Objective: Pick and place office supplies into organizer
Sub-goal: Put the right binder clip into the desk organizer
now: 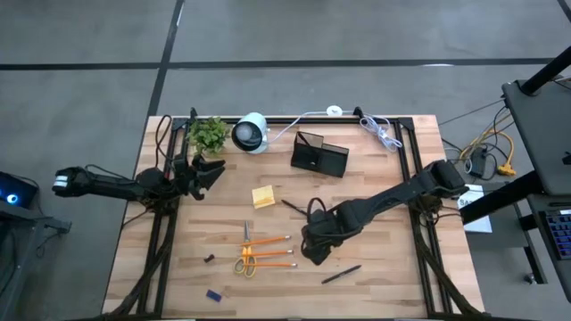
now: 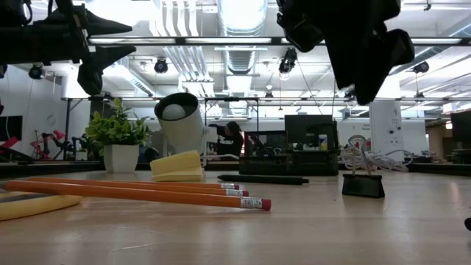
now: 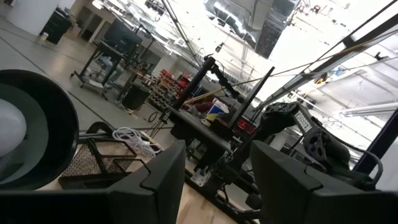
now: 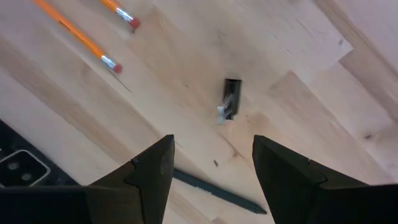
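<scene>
My right gripper (image 1: 314, 248) is open and points down above the table's middle. In the right wrist view (image 4: 211, 171) a small black binder clip (image 4: 230, 102) lies on the wood beyond its fingertips, untouched; it also shows in the low view (image 2: 363, 184). Orange pencils (image 1: 268, 252), yellow-handled scissors (image 1: 246, 257), a yellow sticky pad (image 1: 263, 196), two black pens (image 1: 341, 274) (image 1: 294, 207), a tiny dark clip (image 1: 209, 259) and a blue piece (image 1: 213, 294) lie flat on the table. The black organizer (image 1: 318, 157) stands at the far middle. My left gripper (image 1: 210, 171) is open and empty at the far left.
A white round lamp (image 1: 251, 132) and a green potted plant (image 1: 208, 134) stand at the far left, next to my left gripper. A white cable (image 1: 379, 132) lies at the far right. Bare wood lies to the near right of the pens.
</scene>
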You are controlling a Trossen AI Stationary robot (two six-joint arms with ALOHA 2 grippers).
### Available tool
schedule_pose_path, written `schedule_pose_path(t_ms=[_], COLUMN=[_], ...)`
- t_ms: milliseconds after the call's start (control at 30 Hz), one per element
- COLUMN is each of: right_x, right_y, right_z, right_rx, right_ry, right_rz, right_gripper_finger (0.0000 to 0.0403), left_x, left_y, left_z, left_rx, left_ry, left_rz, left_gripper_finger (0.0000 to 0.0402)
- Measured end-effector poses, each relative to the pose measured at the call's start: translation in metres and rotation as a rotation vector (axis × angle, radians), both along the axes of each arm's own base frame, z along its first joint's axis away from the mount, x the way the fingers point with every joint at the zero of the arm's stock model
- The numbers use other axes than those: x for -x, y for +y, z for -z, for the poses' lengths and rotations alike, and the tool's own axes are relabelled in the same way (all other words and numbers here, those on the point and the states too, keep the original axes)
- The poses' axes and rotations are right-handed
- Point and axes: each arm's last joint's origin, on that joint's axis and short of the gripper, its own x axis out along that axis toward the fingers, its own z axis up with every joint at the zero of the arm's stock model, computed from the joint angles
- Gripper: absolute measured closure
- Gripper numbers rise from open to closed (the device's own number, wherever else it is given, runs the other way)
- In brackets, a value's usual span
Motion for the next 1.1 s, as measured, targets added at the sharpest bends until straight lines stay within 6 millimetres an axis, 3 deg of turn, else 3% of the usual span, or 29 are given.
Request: schedule_pose_path(t_ms=[300,867,1100], right_x=[0.000,-0.013,-0.014], right_y=[-0.001,0.003,0.001], right_z=[0.011,0.051,0.051], right_rx=[0.017,0.054,0.109], right_ry=[0.026,0.104,0.081], right_rz=[0.001,0.011,0.044], right_gripper_finger=[0.0199,0.0199,0.0200], left_x=[-0.001,-0.003,-0.003], left_y=[0.000,0.000,0.000], left_z=[0.001,0.003,0.003], left_rx=[-0.001,-0.003,-0.003], left_ry=[0.010,0.032,0.034], left_rz=[0.001,0.000,0.001], left_gripper_finger=[0.0235,0.0235,0.0235])
